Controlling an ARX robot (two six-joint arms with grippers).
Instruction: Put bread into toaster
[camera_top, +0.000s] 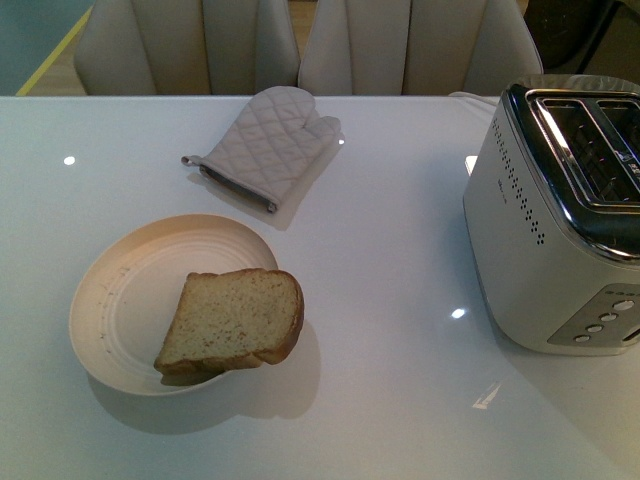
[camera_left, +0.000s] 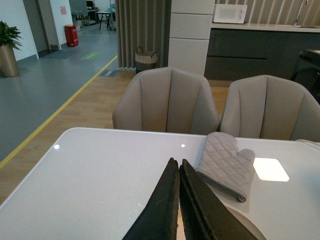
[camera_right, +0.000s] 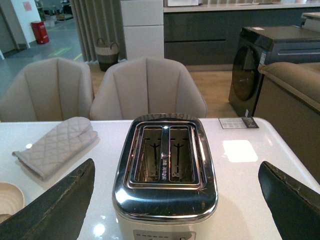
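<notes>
Front view: bread (camera_top: 232, 322) lies untouched on plate (camera_top: 120, 300), table's (camera_top: 400, 300) near-left; toaster (camera_top: 560, 220) at right edge. Empty left hand (camera_left: 178, 162) is closed, empty right hand (camera_right: 176, 164) spread wide; pickup comes next, probably needing an opened left hand

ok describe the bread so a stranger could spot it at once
On the white table, left of the silver toaster, sits a round cream plate. The bread lies across its right rim, a brown-crusted slice, unlike the grey quilted oven mitt behind.

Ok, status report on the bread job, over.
Left end effector shut, empty; right end effector open, facing toaster. Bread lying on plate, not gripped. Both toaster slots empty; oven mitt clear of the path.
</notes>
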